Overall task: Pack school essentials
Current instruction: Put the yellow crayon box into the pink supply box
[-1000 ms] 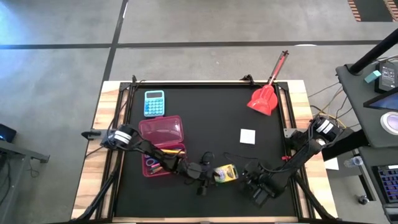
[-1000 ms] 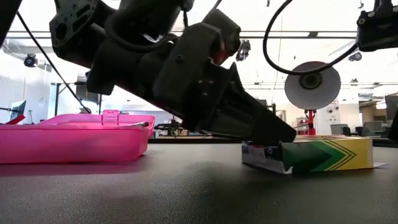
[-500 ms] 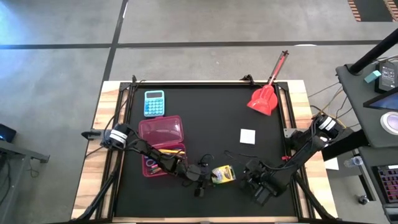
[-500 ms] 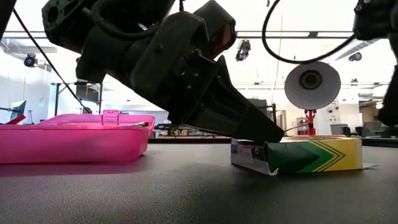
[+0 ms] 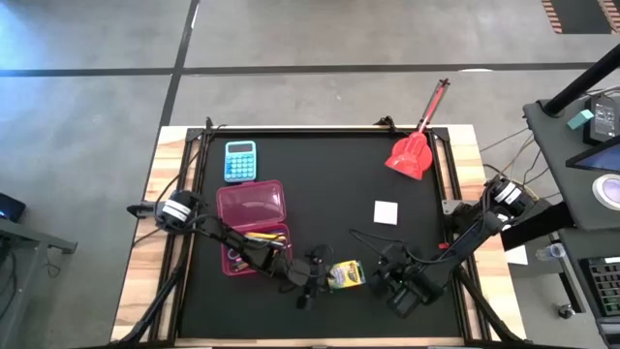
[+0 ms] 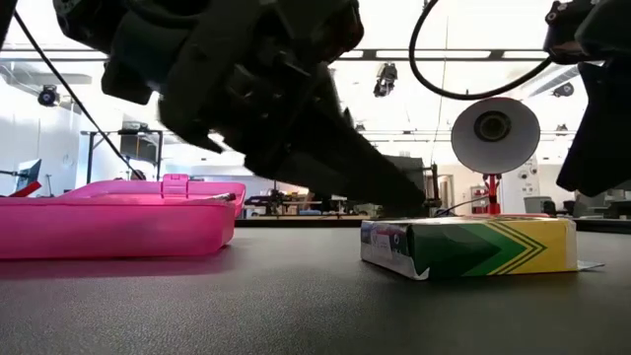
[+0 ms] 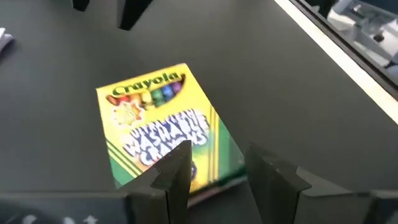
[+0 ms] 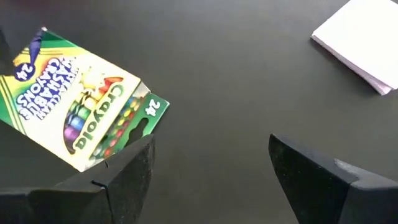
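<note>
I have the left gripper (image 5: 312, 283) low at the near edge, fingers parted, gripping nothing — Crayola crayon box (image 5: 347, 274) lies flat just beside it. Right gripper (image 5: 392, 281) spread wide, empty. Farther back — open pink pencil case (image 5: 251, 225)

Both pincers (image 5: 312, 279) (image 5: 380, 279) open, low

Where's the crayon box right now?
In the high view the crayon box lies flat on the black mat near the table's front edge, between the left gripper and the right gripper, right of the pink case.
</note>
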`<state>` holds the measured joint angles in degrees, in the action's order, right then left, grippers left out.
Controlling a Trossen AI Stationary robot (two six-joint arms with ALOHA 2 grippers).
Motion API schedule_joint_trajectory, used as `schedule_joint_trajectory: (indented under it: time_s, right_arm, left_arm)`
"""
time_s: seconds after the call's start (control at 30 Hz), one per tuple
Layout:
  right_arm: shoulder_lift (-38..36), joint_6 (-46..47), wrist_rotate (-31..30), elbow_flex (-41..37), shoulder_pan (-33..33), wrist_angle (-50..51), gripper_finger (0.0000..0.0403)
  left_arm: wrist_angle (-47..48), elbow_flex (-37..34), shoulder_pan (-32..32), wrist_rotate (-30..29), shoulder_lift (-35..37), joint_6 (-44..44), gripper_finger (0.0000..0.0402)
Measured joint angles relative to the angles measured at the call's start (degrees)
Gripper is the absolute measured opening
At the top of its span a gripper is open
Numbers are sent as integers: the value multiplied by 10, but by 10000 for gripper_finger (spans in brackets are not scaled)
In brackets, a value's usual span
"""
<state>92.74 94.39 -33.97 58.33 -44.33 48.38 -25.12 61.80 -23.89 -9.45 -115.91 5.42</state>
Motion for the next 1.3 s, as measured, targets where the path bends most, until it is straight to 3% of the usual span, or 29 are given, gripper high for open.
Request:
schedule_joint_trajectory:
  time_s: [0.4, 0.83, 1.1, 1.3]
  right_arm:
    - [-21, -41, 82, -4, 35, -19, 302]
    - [-30, -136, 71, -26, 88, -204, 302]
    - [-30, -175, 135, -106, 140, -425, 302]
    - [-24, -175, 161, -148, 147, -507, 302]
  left_arm:
    - [68, 0, -8, -1, -3, 0, 132]
    - [91, -4, -68, -50, 2, -21, 132]
    - [81, -22, -100, -98, 3, -28, 132]
    - [71, -35, -101, -97, 3, -11, 132]
